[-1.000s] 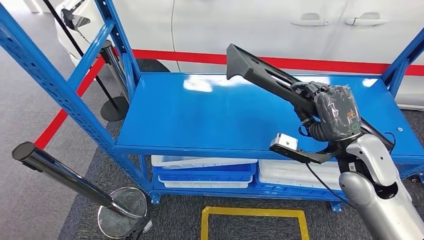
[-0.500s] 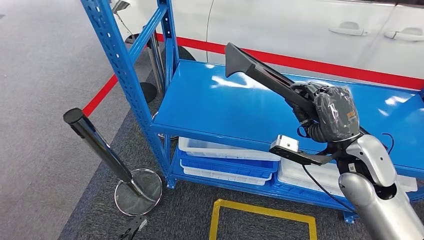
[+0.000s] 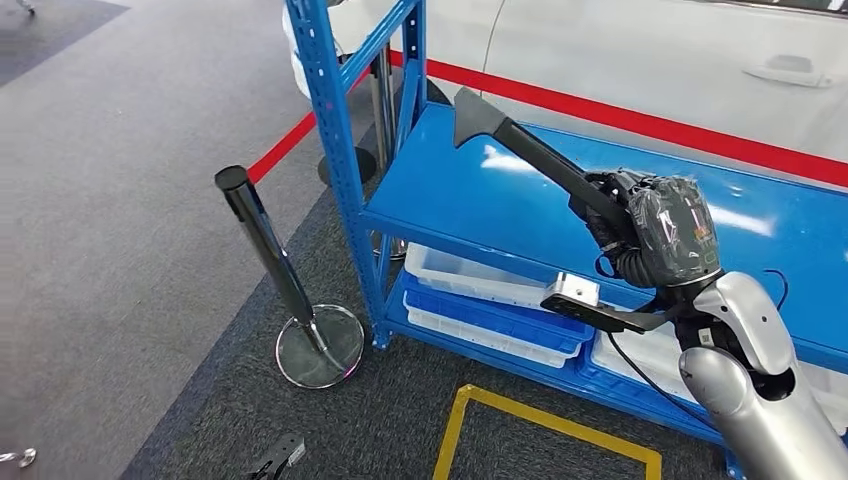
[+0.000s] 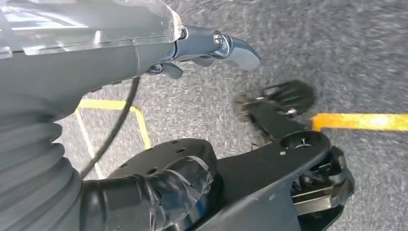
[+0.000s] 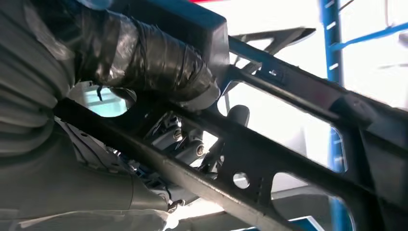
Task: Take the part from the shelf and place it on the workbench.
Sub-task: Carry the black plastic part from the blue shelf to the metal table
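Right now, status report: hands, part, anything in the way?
Right hand grips the long black part, lifted above the blue shelf. Left hand holds nothing. Chrome stanchion stands on the left.

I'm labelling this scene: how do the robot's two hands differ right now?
The right hand is raised over the blue shelf and grips the long black part; the left hand hangs low over the grey carpet and holds nothing I can see. The right hand's fingers wrap the part's frame; how the left hand's fingers lie is unclear. Both share grey ribbed covers and dark taped fingers.
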`<state>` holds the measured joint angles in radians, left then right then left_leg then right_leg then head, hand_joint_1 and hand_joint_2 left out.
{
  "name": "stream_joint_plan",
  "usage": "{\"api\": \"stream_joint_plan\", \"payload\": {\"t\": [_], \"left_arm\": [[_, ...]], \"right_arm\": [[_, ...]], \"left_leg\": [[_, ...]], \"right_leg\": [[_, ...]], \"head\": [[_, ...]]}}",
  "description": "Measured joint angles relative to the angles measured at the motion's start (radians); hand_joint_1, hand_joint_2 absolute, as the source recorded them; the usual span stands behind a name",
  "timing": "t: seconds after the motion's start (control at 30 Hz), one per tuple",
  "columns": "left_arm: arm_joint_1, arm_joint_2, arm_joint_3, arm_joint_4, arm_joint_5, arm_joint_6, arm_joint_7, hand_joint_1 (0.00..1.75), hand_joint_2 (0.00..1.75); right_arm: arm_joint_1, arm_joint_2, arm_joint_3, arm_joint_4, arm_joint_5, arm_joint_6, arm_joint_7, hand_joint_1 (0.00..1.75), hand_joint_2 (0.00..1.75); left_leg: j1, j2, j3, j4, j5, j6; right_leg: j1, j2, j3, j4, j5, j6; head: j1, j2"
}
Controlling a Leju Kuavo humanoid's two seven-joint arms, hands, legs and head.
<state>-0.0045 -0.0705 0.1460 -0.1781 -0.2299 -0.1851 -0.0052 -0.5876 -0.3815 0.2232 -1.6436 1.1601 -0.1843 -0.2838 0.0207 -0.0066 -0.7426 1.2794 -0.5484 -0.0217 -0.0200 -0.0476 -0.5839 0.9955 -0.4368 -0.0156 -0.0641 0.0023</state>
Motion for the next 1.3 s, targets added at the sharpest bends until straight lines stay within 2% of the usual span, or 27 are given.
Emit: {"api": "stream_joint_plan", "payload": {"t": [0.03,0.1,0.13,0.2,0.27,0.3,0.33,0.4,0.47,0.5,0.53,0.57,0.6,0.67,0.73,0.8,0.83,0.87,0.93,0.97,1.0,1.07,1.1,1.13,1.2,1.23,1.3], "left_arm": [[0.0,0.0,0.0,0.0,0.0,0.0,0.0,0.0,1.75],[0.0,0.001,0.0,0.0,0.0,0.001,0.0,0.0,1.75],[-0.002,0.002,0.0,-0.001,0.0,0.001,0.0,0.0,1.75],[-0.006,0.002,0.0,-0.003,0.0,0.001,-0.001,0.0,1.75],[-0.004,0.002,0.0,-0.004,-0.002,0.001,-0.002,0.0,1.75],[-0.002,0.002,0.0,-0.004,-0.003,0.001,-0.002,0.0,1.75],[0.0,0.002,0.0,-0.004,-0.005,0.002,-0.002,0.0,1.75],[0.001,0.003,0.0,-0.004,-0.009,0.003,-0.002,0.0,1.75],[-0.001,0.003,0.0,-0.005,-0.013,0.002,-0.002,0.0,1.75],[-0.001,0.002,0.0,-0.005,-0.015,0.001,-0.002,0.0,1.75],[0.0,0.002,0.0,-0.005,-0.018,0.0,-0.002,0.0,1.75],[0.001,0.002,0.0,-0.005,-0.02,-0.001,-0.002,0.0,1.75],[0.001,0.002,0.0,-0.005,-0.022,-0.001,-0.002,0.0,1.75],[-0.001,0.0,0.001,-0.005,-0.023,-0.003,-0.002,0.0,1.75],[-0.001,-0.001,0.001,-0.005,-0.024,-0.004,-0.002,0.0,1.75],[0.002,0.0,0.002,-0.005,-0.027,-0.006,-0.001,0.0,1.75],[0.005,0.0,0.002,-0.006,-0.028,-0.007,-0.001,0.0,1.75],[0.006,0.0,0.003,-0.006,-0.031,-0.008,0.0,0.0,1.75],[0.005,0.0,0.003,-0.007,-0.035,-0.01,0.0,0.0,1.75],[0.004,0.0,0.003,-0.008,-0.038,-0.01,0.0,0.0,1.75],[0.002,0.0,0.003,-0.008,-0.04,-0.01,0.0,0.0,1.75],[0.002,0.0,0.005,-0.008,-0.042,-0.009,0.0,0.0,1.75],[0.001,0.0,0.006,-0.008,-0.043,-0.009,0.0,0.0,1.75],[0.0,0.0,0.008,-0.01,-0.043,-0.008,0.0,0.0,1.75],[-0.003,0.0,0.01,-0.014,-0.044,-0.008,-0.001,0.0,1.75],[-0.004,0.0,0.01,-0.015,-0.045,-0.008,-0.001,0.0,1.75],[0.0,0.001,0.011,-0.016,-0.049,-0.009,-0.001,0.0,1.75]], "right_arm": [[0.003,0.0,0.0,0.0,0.0,0.0,0.0,1.75,1.75],[0.005,0.0,0.0,-0.001,0.0,0.0,0.0,1.75,1.75],[0.006,0.0,0.0,-0.003,0.0,0.0,0.0,1.75,1.75],[0.006,-0.003,-0.001,-0.007,0.0,-0.001,0.0,1.75,1.75],[0.008,-0.005,-0.002,-0.009,0.0,-0.002,0.0,1.75,1.75],[0.009,-0.006,-0.002,-0.009,0.0,-0.003,0.0,1.75,1.75],[0.011,-0.007,-0.002,-0.009,0.001,-0.003,0.0,1.75,1.75],[0.016,-0.012,-0.006,-0.01,0.003,-0.006,0.0,1.75,1.75],[0.021,-0.017,-0.012,-0.011,0.004,-0.008,0.0,1.75,1.75],[0.024,-0.017,-0.015,-0.011,0.005,-0.009,0.0,1.75,1.75],[0.026,-0.017,-0.017,-0.011,0.006,-0.01,-0.001,1.75,1.75],[0.028,-0.017,-0.017,-0.011,0.008,-0.011,-0.001,1.75,1.75],[0.028,-0.017,-0.018,-0.011,0.009,-0.011,-0.001,1.75,1.75],[0.028,-0.018,-0.019,-0.014,0.011,-0.011,-0.001,1.75,1.75],[0.027,-0.02,-0.021,-0.017,0.013,-0.013,-0.001,1.75,1.75],[0.024,-0.022,-0.023,-0.018,0.015,-0.014,-0.001,1.75,1.75],[0.023,-0.022,-0.024,-0.019,0.017,-0.014,-0.001,1.75,1.75],[0.023,-0.022,-0.024,-0.019,0.018,-0.014,-0.001,1.75,1.75],[0.024,-0.022,-0.024,-0.02,0.021,-0.014,-0.001,1.75,1.75],[0.024,-0.022,-0.024,-0.02,0.021,-0.014,-0.001,1.75,1.75],[0.024,-0.022,-0.024,-0.02,0.022,-0.014,-0.001,1.75,1.75],[0.025,-0.022,-0.024,-0.02,0.022,-0.014,-0.001,1.75,1.75],[0.025,-0.022,-0.024,-0.02,0.022,-0.014,-0.001,1.75,1.75],[0.025,-0.022,-0.024,-0.021,0.023,-0.014,0.0,1.75,1.75],[0.022,-0.025,-0.025,-0.023,0.023,-0.014,0.001,1.75,1.75],[0.021,-0.026,-0.025,-0.024,0.023,-0.014,0.002,1.75,1.75],[0.021,-0.027,-0.025,-0.024,0.024,-0.013,0.002,1.75,1.75]], "left_leg": [[0.005,0.003,0.015,0.007,0.017,-0.007],[0.012,0.026,0.095,-0.076,0.062,-0.02],[0.01,0.047,0.145,-0.143,0.064,-0.024],[0.003,0.074,0.2,-0.232,0.047,-0.014],[-0.002,0.059,0.19,-0.245,0.049,0.012],[-0.002,0.05,0.184,-0.249,0.057,0.024],[-0.002,0.041,0.175,-0.251,0.069,0.036],[-0.002,0.022,0.153,-0.254,0.095,0.055],[-0.009,-0.001,0.125,-0.253,0.117,0.063],[-0.013,-0.015,0.112,-0.253,0.128,0.066],[-0.018,-0.029,0.1,-0.252,0.138,0.067],[-0.023,-0.043,0.088,-0.252,0.149,0.068],[-0.026,-0.057,0.078,-0.252,0.159,0.068],[-0.029,-0.081,0.06,-0.252,0.18,0.065],[-0.025,-0.104,0.05,-0.257,0.201,0.056],[-0.022,-0.12,0.044,-0.266,0.218,0.044],[-0.023,-0.106,0.037,-0.262,0.209,0.039],[-0.025,-0.08,0.027,-0.241,0.18,0.034],[-0.019,-0.021,-0.004,-0.143,0.081,0.021],[-0.012,-0.007,-0.017,-0.076,0.041,0.014],[-0.004,-0.001,-0.024,-0.019,0.024,0.005],[0.008,0.005,0.001,0.019,0.056,-0.01],[0.013,0.013,0.04,-0.012,0.082,-0.017],[0.015,0.033,0.093,-0.071,0.088,-0.022],[0.007,0.066,0.18,-0.196,0.064,-0.016],[0.001,0.072,0.198,-0.232,0.048,-0.006],[-0.007,0.054,0.187,-0.246,0.058,0.021]], "right_leg": [[-0.003,-0.014,-0.014,0.007,0.005,0.004],[-0.008,-0.039,-0.042,0.027,0.013,0.015],[-0.009,-0.05,-0.054,0.038,0.015,0.02],[-0.005,-0.071,-0.065,0.051,0.021,0.032],[-0.005,-0.093,-0.064,0.048,0.033,0.047],[-0.007,-0.091,-0.066,0.05,0.03,0.055],[-0.01,-0.072,-0.072,0.061,0.01,0.061],[-0.012,-0.006,-0.098,0.14,-0.079,0.064],[-0.005,0.036,-0.127,0.265,-0.166,0.057],[0.0,0.043,-0.128,0.307,-0.181,0.051],[0.005,0.046,-0.115,0.316,-0.175,0.044],[0.011,0.05,-0.084,0.289,-0.154,0.034],[0.017,0.061,-0.037,0.229,-0.127,0.021],[0.025,0.106,0.051,0.093,-0.105,-0.005],[0.03,0.128,0.084,0.029,-0.105,-0.013],[0.031,0.103,0.08,0.015,-0.083,-0.012],[0.028,0.088,0.076,0.006,-0.071,-0.016],[0.023,0.072,0.07,-0.002,-0.057,-0.02],[0.019,0.042,0.049,-0.008,-0.034,-0.024],[0.018,0.026,0.035,-0.005,-0.025,-0.023],[0.016,0.011,0.02,-0.001,-0.017,-0.02],[0.012,-0.019,-0.013,0.012,-0.002,-0.011],[0.009,-0.033,-0.029,0.021,0.004,-0.005],[0.008,-0.046,-0.044,0.031,0.008,0.0],[0.009,-0.072,-0.063,0.049,0.015,0.013],[0.009,-0.084,-0.067,0.052,0.021,0.02],[0.005,-0.104,-0.069,0.05,0.034,0.036]], "head": [[0.0,0.0],[-0.001,0.0],[-0.002,0.0],[-0.004,0.0],[-0.002,0.0],[-0.002,0.0],[-0.001,0.0],[0.001,0.0],[0.003,0.0],[0.003,0.0],[0.003,0.0],[0.003,0.0],[0.003,0.0],[0.001,0.0],[0.004,0.0],[0.011,0.0],[0.01,0.0],[0.009,0.0],[0.005,0.0],[0.004,0.0],[0.003,0.0],[0.003,0.0],[0.003,0.0],[0.002,0.0],[0.004,0.0],[0.004,0.0],[0.005,0.0]]}}
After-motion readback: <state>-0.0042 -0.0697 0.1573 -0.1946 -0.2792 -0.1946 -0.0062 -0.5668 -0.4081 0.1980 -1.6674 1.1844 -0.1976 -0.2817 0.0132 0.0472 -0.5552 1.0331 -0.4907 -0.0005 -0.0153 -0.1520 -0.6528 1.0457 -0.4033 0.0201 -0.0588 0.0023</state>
